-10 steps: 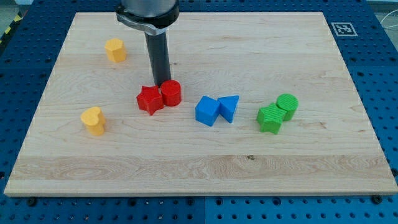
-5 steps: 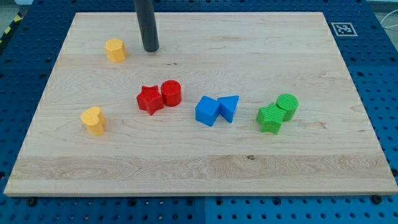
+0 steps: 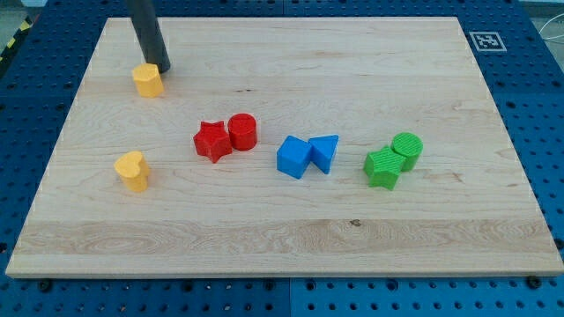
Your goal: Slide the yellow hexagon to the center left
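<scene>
You have no pincer, only my tip (image 3: 159, 70), seemingly touching the yellow hexagon (image 3: 148, 80) at the worktop's (image 3: 291, 229) upper left. An off-centre push could spin it aside.

No readable words, brand names or numbers appear anywhere. The only sign is a small black-and-white square fiducial marker (image 3: 486, 40), printed on a white patch on the blue surface just outside the top right corner of the pale wooden desk (image 3: 352, 220). Its pattern is a blocky code, not lettering, and too small to decode.
</scene>
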Controlling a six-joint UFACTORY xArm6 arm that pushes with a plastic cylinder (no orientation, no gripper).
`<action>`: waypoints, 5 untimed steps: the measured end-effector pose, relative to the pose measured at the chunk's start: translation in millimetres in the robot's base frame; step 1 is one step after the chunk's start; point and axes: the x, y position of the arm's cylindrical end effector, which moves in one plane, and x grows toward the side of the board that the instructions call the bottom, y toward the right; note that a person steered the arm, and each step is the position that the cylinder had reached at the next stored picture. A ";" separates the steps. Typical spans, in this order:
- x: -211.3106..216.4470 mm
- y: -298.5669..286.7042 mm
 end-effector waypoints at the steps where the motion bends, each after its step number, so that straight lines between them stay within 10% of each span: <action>1: 8.1 -7.5; 5: 59.5 -24.4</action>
